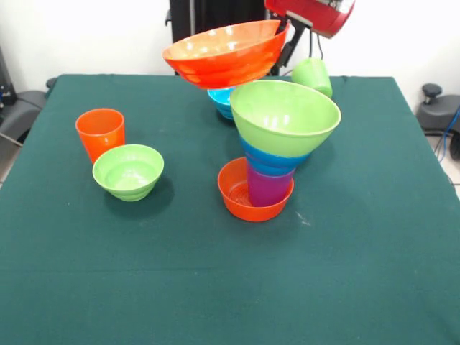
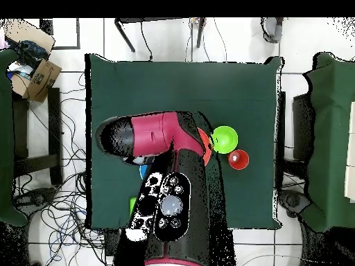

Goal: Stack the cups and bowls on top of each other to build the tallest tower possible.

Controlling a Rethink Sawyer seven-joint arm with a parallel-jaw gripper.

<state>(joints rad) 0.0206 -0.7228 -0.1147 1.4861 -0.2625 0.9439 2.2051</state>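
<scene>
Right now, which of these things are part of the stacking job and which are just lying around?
Job: tower; large orange bowl in the gripper; orange cup; small green bowl; light blue bowl; green cup.
Lying about: cardboard box; floor cables.

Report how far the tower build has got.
Done: the tower stands as a small orange bowl, purple cup, blue bowl and large green bowl. In hand: the large orange bowl is held in the air, tilted, beside the stack. Left: orange cup, small green bowl, green cup, light blue bowl.
</scene>
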